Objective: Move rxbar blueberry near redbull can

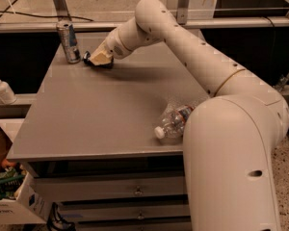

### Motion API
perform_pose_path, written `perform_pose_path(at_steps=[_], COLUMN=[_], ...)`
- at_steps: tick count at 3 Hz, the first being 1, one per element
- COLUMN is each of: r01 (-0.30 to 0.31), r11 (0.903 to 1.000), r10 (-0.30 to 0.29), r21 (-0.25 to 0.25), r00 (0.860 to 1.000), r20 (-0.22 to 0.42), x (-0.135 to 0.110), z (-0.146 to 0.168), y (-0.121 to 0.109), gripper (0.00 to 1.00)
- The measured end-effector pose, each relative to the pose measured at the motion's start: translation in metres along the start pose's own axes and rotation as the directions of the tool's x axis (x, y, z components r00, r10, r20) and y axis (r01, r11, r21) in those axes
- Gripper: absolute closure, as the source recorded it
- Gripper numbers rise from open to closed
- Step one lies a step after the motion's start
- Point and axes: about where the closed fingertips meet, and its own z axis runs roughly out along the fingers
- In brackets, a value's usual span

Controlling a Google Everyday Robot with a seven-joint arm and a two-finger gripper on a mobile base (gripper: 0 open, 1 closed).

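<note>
Likely a lab: end effector [97, 60] over grey drawer bench [86, 114].

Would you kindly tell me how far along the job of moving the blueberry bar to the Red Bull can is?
Nearly done, it seems. The rxbar blueberry sits at the table's far left corner, close beside the upright redbull can. In hand: the gripper is down right at the bar. Left, probably: drawing the gripper clear of it.

The grey table [86, 114] bears the redbull can [68, 41], the rxbar blueberry [88, 59] (at the hand [100, 59]) and a toppled bottle [173, 121].
</note>
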Motion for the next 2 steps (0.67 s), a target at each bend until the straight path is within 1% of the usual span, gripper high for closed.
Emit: perform_pose_path(at_steps=[1,2], r01=[0.001,-0.006], r11=[0.9997,0.9994], r10=[-0.001,0.007], r21=[-0.024,-0.033], r00=[1.0,1.0], r20=[0.018,0.023], x=[-0.0045,-0.0057], z=[0.0093,0.0152], y=[0.0048,0.0076], gripper=[1.0,0.83])
